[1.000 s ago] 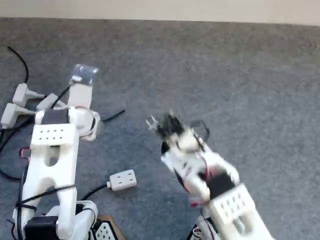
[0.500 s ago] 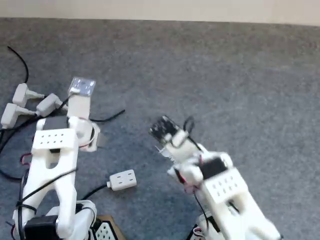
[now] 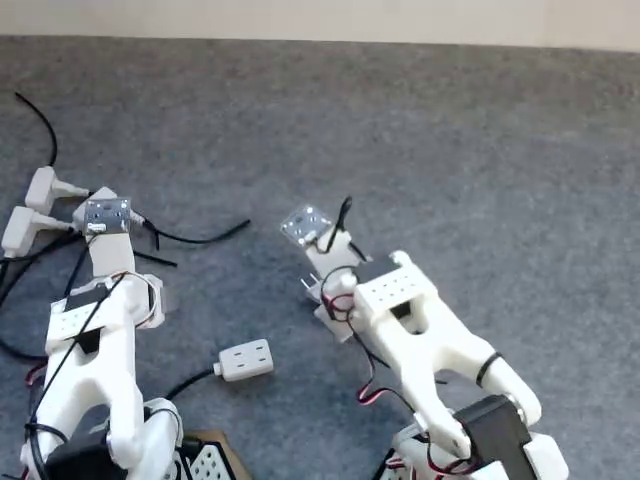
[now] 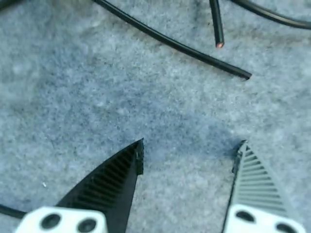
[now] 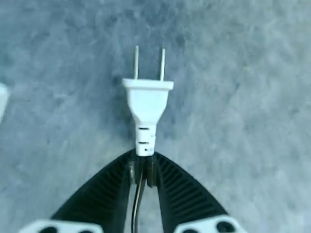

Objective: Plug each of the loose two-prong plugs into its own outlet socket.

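- While the right gripper (image 5: 141, 164) is clamping its jaws together on the narrow neck of a white two-prong plug (image 5: 147, 104), the plug's dark cord (image 5: 134, 208) is running back between the black fingers (image 5: 107, 189) toward the wrist.
- Plug body is sitting just beyond the fingertips, pointing straight ahead of that gripper, with both prongs (image 5: 136, 63) leading.
- Grey, carpet-like surface (image 5: 243, 97) is lying under the plug; cannot tell whether the plug is touching it or hanging above it.
- Right arm (image 3: 420, 320) is angling in toward the middle of the surface.
- White outlet socket (image 3: 247, 360) is lying flat off to one side of the right gripper, between the two arms and back toward their bases. It is well apart from the held plug, and its black lead is trailing toward the foot of the left arm (image 3: 95, 330).
- Left gripper (image 4: 191, 145) is hanging with its jaws spread apart, nothing between them, bare grey surface below.
- Black cables (image 4: 170, 43) are lying across the surface ahead of the left gripper, two of them ending in cut tips.
- White outlet sockets with plugs (image 3: 42, 187) pushed into them are lying grouped beside the front end of the left arm. One is sitting partly under the wrist; two are resting further out, their plugs' cord ends pointing back toward the arm.
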`<act>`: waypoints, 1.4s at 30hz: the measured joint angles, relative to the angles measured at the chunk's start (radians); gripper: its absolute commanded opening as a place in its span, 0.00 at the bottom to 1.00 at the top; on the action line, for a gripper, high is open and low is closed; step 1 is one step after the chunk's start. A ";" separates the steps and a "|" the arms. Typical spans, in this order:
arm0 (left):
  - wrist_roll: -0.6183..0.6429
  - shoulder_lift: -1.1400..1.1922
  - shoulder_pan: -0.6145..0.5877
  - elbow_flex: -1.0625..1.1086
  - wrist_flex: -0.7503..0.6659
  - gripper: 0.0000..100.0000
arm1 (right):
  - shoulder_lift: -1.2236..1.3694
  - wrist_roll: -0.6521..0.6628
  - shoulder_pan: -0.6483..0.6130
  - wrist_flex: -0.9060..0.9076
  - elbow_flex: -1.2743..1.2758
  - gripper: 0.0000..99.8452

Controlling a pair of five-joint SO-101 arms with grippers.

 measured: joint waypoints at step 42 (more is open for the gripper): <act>-0.006 0.000 0.000 0.003 -0.003 0.30 | 0.160 0.000 -0.089 -0.006 -0.077 0.21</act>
